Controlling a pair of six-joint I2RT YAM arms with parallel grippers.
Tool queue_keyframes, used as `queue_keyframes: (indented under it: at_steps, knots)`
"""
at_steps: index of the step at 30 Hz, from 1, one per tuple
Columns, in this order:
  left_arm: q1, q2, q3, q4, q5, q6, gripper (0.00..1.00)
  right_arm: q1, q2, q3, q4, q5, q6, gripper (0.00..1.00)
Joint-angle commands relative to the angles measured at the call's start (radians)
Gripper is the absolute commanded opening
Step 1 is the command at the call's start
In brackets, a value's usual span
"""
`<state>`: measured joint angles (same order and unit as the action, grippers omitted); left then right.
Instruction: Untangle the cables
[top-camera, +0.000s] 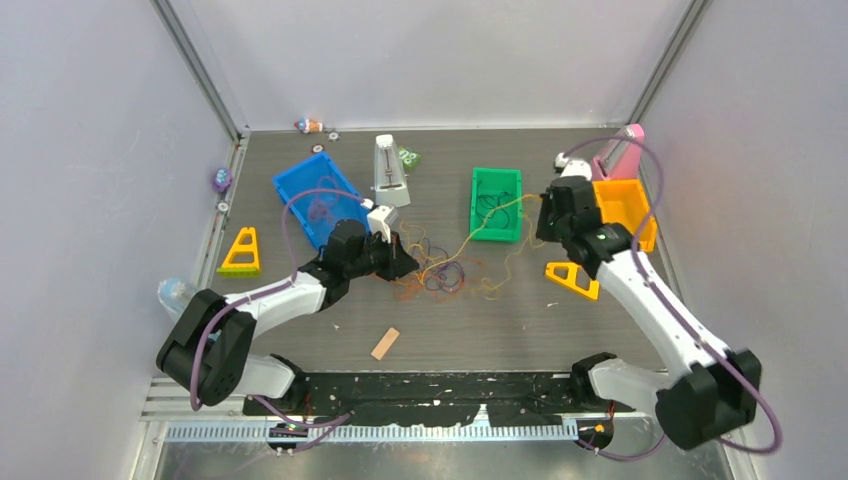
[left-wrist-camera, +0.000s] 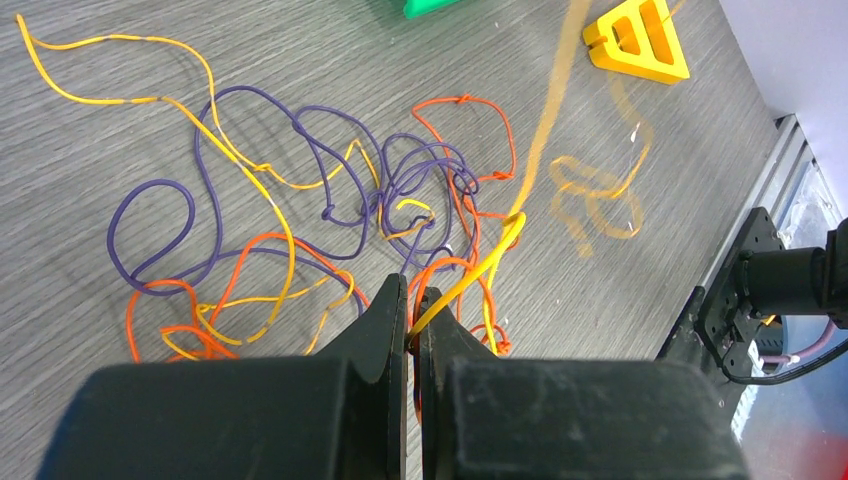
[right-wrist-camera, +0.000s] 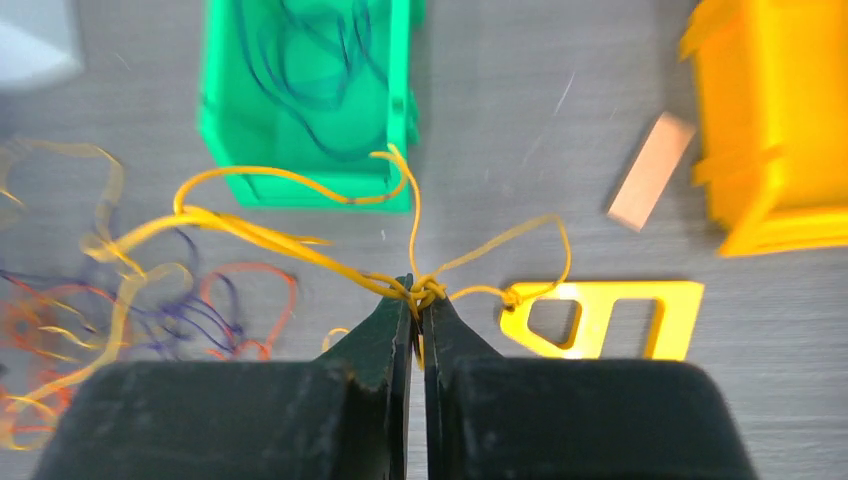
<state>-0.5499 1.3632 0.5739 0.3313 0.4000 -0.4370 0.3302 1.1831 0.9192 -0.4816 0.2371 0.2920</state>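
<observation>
A robot lab cell — plain white panels (top-camera: 440, 60) and aluminium posts (top-camera: 200, 70) meet at the grey desk's (top-camera: 480, 330) far corners.

The cables (top-camera: 440, 272) lie heaped at the middle of the tabletop (top-camera: 480, 330), with one strand running right past the front of the middle bin (top-camera: 497, 234). Three bins sit behind the heap: the left bin (top-camera: 300, 185) toward the back-left corner, the middle bin right of centre, the right bin (top-camera: 625, 205) against the right edge. The left and middle bins each hold a cable. A tall block (top-camera: 387, 172) stands between those two. The left triangle (top-camera: 241, 252) lies by the left edge; the right triangle (top-camera: 573, 280) lies just in front of the right bin. A stick (top-camera: 385, 343) lies near the front edge, before the heap.
</observation>
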Motion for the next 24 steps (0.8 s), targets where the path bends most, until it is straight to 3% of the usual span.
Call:
queue_keyframes:
  at_steps: [1,6,11,16,18,21,24]
  knots:
    - [-0.004,0.008,0.056,-0.002,-0.02,0.016,0.04,-0.006,-0.152,0.176,-0.117,0.121,0.01,0.05]
    - [-0.004,0.037,0.077,-0.032,-0.034,0.012,0.22,-0.016,-0.251,0.431,-0.185,0.207,-0.003,0.05]
    - [-0.003,0.14,0.17,-0.177,-0.035,0.03,0.13,-0.016,-0.244,0.649,-0.25,0.231,-0.038,0.05]
    - [-0.004,0.209,0.231,-0.25,-0.028,0.036,0.13,-0.015,-0.235,0.776,-0.27,0.315,-0.073,0.05]
    - [-0.003,0.224,0.245,-0.267,-0.035,0.031,0.24,-0.016,-0.234,0.803,-0.27,0.368,-0.083,0.05]
    - [-0.004,0.235,0.248,-0.264,-0.022,0.02,0.49,-0.015,-0.231,0.841,-0.269,0.376,-0.089,0.05]
    - [-0.003,0.229,0.237,-0.256,-0.035,0.015,0.62,-0.015,-0.228,0.856,-0.268,0.364,-0.088,0.05]
